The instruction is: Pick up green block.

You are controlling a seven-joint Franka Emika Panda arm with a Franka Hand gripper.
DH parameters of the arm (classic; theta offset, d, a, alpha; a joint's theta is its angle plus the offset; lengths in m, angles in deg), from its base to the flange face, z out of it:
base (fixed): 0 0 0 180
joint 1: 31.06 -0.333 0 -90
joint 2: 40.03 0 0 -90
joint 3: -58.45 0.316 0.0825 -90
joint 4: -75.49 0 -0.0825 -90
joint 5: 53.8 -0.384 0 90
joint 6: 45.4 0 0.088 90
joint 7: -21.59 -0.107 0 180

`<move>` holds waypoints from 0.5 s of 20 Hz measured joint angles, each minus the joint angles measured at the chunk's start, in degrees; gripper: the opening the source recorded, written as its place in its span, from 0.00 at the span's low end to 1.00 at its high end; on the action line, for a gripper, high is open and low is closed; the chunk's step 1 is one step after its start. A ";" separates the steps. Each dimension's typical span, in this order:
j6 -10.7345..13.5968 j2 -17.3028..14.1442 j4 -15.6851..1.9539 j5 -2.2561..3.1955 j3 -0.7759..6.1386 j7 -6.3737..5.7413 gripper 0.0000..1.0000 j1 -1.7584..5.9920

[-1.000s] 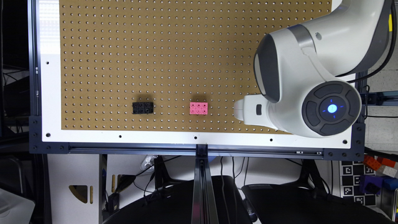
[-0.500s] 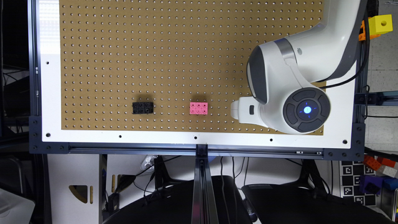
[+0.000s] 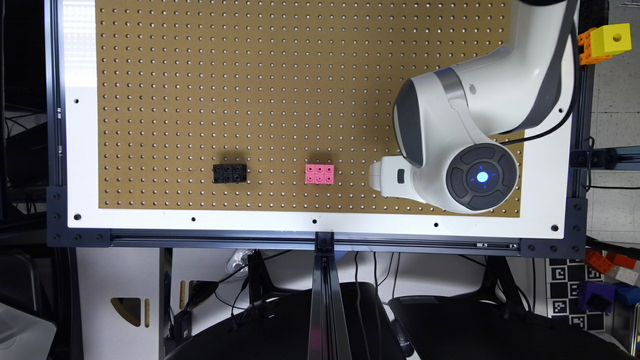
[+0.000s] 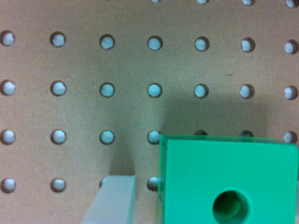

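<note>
1. Counted in the exterior view: one black brick, one pink brick, one yellow cube with a round hole, and one orange block touching it.
2. Counted in the wrist view: one green block, with one round dark hole in the face turned to the camera.
3. Given by the exterior view: part of the pegboard in its white frame, cut off by the picture's top edge, with the black and pink bricks lying apart in one row. The white gripper is just beside the pink brick, on the exterior view's right. The yellow cube and orange block are off the board, at the far corner past the arm.
4. Given by the wrist view: a close look at the green block resting on the brown perforated board, partly cut off by the picture's edge.
5. Green block: holed face toward the wrist camera, edges square with the rows of board holes. Cube-like as far as seen, so no long axis to tell.
6. Gripper's spread: wide.
</note>
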 joint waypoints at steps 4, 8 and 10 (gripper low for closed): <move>-0.01 -0.07 -0.15 0.01 0.00 0.00 1.00 -0.03; -0.01 -0.46 -0.78 0.01 0.01 0.01 0.00 -0.08; -0.01 -0.46 -0.78 0.01 0.01 0.01 0.00 -0.08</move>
